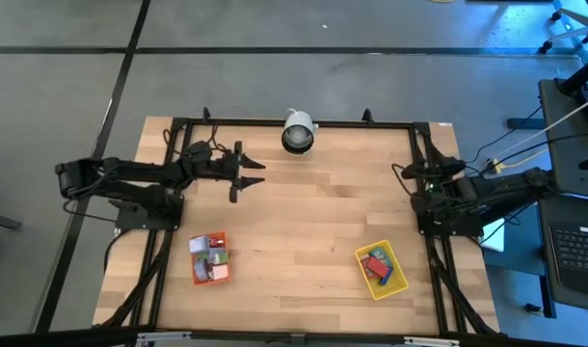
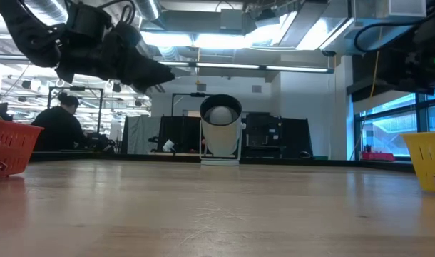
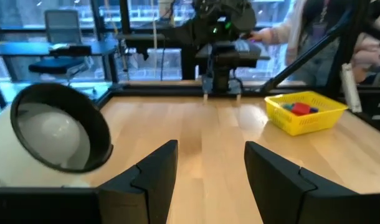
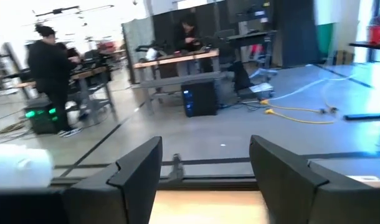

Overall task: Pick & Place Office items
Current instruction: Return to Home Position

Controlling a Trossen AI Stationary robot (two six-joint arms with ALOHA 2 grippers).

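A pale wooden tabletop (image 1: 304, 231) is seen from above, with a dark robot arm at each side. Nearest the front edge sit two small trays. The orange tray (image 1: 215, 280), front left, holds a heap of office items (image 1: 209, 253), small blocky pieces in red, green and paler colours. The yellow tray (image 1: 395, 287), front right, holds a few more, with red and blue among them. No loose piece shows on the bare wood between or around the trays.

Farther back, the left arm reaches out level over the left half of the tabletop, raised above the wood. The left gripper (image 1: 253, 176) hangs in the air near the middle, its jaws apart with nothing between them (its wrist camera shows only bare wood through the gap). The right arm is folded at the right edge. The right gripper (image 4: 205, 155) also has its jaws apart and empty, and faces out toward the room.

At the far edge stands a white device (image 1: 297, 132) with a dark round rim. Beyond it lies an open workshop, where a person (image 2: 60, 121) sits at a desk.

The sorting looks finished, since every piece in view lies in a tray. The right arm is moving, though, while the left one holds nearly still.
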